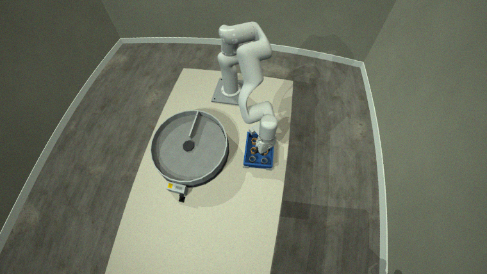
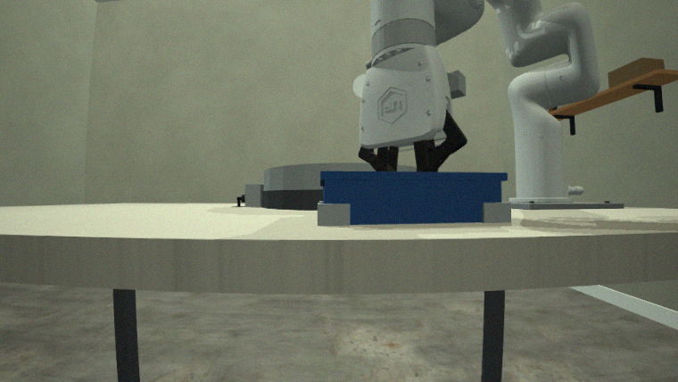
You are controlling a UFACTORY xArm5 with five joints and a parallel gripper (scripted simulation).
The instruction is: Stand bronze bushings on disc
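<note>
The blue crate (image 1: pixel 258 153) stands on the table to the right of the turntable; it also shows in the side view (image 2: pixel 411 196). Bronze bushings (image 1: pixel 254 140) and a steel bushing (image 1: pixel 252 159) stand upright in its left column. My gripper (image 1: pixel 264 149) reaches down into the crate's right column. In the side view its dark fingers (image 2: pixel 410 165) dip below the crate's rim. The fingers are open around a bushing that the gripper body mostly hides; a bronze edge shows under it. The grey turntable disc (image 1: pixel 197 153) with its dark hub (image 1: pixel 188 145) holds no bushing.
The turntable has a raised rim and a radial bar (image 1: pixel 195 124) from hub to rim. A grey control box (image 1: pixel 176 187) sits at its front. The arm's base (image 1: pixel 227 91) stands behind the crate. A wooden shelf (image 2: pixel 616 90) hangs on the wall.
</note>
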